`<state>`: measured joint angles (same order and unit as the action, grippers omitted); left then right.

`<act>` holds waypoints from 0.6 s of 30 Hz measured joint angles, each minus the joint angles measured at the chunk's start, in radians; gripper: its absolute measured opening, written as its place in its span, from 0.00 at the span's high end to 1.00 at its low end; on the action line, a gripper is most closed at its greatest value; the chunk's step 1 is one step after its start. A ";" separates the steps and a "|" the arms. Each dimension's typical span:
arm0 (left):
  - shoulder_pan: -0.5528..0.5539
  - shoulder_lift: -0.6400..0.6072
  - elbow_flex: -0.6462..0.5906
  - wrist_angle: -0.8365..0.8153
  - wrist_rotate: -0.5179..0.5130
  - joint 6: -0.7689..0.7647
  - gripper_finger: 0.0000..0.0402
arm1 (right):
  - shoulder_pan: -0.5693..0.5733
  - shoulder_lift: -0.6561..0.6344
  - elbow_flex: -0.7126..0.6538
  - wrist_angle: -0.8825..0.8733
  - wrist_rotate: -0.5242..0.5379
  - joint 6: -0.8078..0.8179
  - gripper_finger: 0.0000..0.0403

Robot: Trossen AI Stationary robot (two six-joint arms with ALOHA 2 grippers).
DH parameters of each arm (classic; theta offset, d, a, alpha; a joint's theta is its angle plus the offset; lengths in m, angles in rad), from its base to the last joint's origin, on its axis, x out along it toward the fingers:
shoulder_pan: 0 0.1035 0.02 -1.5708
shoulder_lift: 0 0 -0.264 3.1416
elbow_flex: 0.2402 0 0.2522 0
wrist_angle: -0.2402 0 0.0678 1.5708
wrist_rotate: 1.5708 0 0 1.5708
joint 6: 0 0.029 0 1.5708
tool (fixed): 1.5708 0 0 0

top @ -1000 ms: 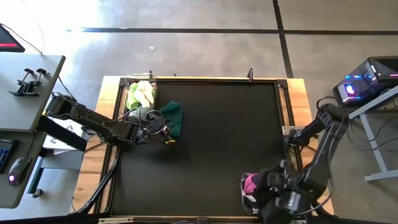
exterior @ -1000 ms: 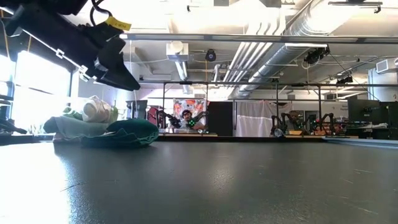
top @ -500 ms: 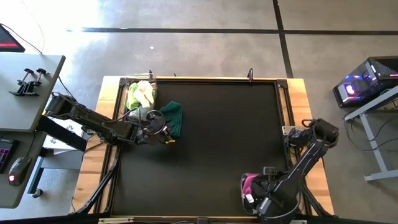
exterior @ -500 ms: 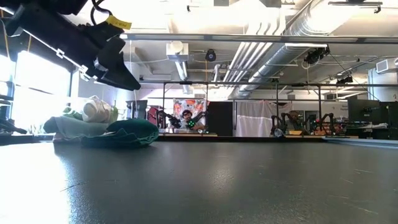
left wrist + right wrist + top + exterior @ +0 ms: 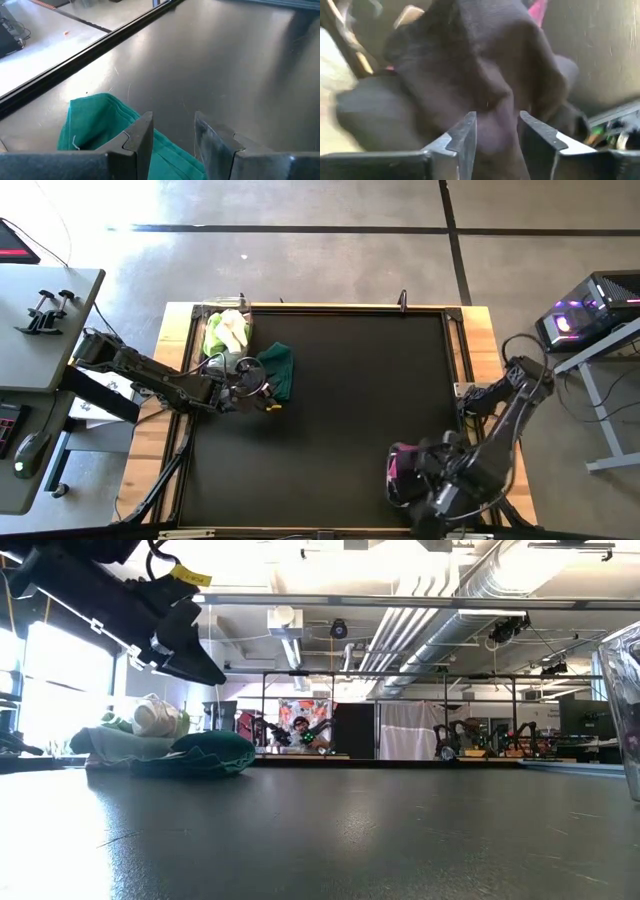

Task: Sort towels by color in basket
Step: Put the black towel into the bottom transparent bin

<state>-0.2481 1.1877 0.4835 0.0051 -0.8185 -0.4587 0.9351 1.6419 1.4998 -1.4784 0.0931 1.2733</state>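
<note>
A dark teal-green towel (image 5: 280, 368) lies on the black mat at the far left, next to a pile of lime green and cream-white towels (image 5: 227, 332). My left gripper (image 5: 172, 135) hangs open just above the teal towel (image 5: 95, 127) and is clear of it in the low view (image 5: 205, 670). At the near right corner, my right gripper (image 5: 415, 480) is over a heap of magenta (image 5: 398, 472) and dark towels. It stands open (image 5: 497, 135), with a dark, near-black towel (image 5: 470, 65) right in front of its fingers. My right gripper's open fingers (image 5: 465, 137) point down at the dark towel's bulging top (image 5: 492, 107). Whether they touch it, I cannot tell.
A clear curved wall (image 5: 625, 690) shows at the low view's right edge. The wooden table frame (image 5: 470, 360) runs around the mat, and the mat's middle (image 5: 360, 400) is bare. A desk (image 5: 40, 320) stands to the left and a computer (image 5: 590, 315) to the right.
My right arm has swung about over the near right corner, its elbow dipping and coming back up. A clear curved wall has come into the low view's right edge. The left arm and the far-left towels have kept still.
</note>
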 joint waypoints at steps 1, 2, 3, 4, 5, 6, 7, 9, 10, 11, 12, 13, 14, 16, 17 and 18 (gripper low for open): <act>0.000 0.000 0.000 0.000 0.000 0.000 0.68 | 0.003 -0.001 0.023 -0.017 -0.017 0.047 0.65; 0.000 0.000 0.000 -0.001 0.006 0.000 0.68 | 0.004 -0.001 0.043 -0.031 -0.047 0.102 0.65; -0.001 0.000 0.000 -0.003 0.020 0.000 0.68 | 0.007 -0.001 0.058 -0.035 -0.079 0.155 0.65; -0.002 0.000 0.000 -0.005 0.041 0.000 0.68 | 0.010 -0.001 0.068 -0.017 -0.112 0.203 0.65; -0.002 0.000 0.000 -0.008 0.062 -0.001 0.68 | 0.015 -0.001 0.072 0.025 -0.134 0.233 0.65; -0.002 0.000 0.000 -0.010 0.081 -0.001 0.68 | 0.022 -0.001 0.071 0.077 -0.139 0.245 0.66; -0.002 0.000 0.000 -0.009 0.095 -0.002 0.68 | 0.030 -0.001 0.063 0.125 -0.136 0.245 0.66; -0.002 0.000 0.000 -0.007 0.107 -0.017 0.68 | 0.040 0.004 0.033 0.172 -0.120 0.236 0.67; -0.002 0.000 0.000 -0.008 0.106 -0.022 0.68 | 0.041 0.009 0.010 0.179 -0.132 0.225 0.67; -0.002 0.000 0.000 -0.007 0.102 -0.024 0.68 | 0.039 0.016 -0.017 0.185 -0.162 0.207 0.68; -0.002 0.000 0.000 -0.006 0.100 -0.027 0.68 | 0.033 0.025 -0.041 0.203 -0.202 0.183 0.68; -0.002 0.000 0.000 -0.006 0.099 -0.024 0.68 | 0.026 0.031 -0.067 0.216 -0.227 0.153 0.68; -0.002 0.000 0.000 -0.006 0.099 -0.018 0.68 | 0.017 0.036 -0.095 0.223 -0.245 0.128 0.68; -0.001 0.000 0.000 -0.006 0.099 -0.004 0.68 | -0.005 0.039 -0.151 0.223 -0.268 0.082 0.68; -0.001 0.000 0.000 -0.005 0.098 0.001 0.68 | -0.018 0.039 -0.178 0.222 -0.273 0.061 0.68; -0.001 0.000 0.000 -0.001 0.094 0.010 0.68 | -0.033 0.039 -0.203 0.221 -0.274 0.034 0.68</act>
<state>-0.2493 1.1877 0.4835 0.0041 -0.7247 -0.4487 0.9018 1.6809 1.2969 -1.2575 -0.1811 1.3077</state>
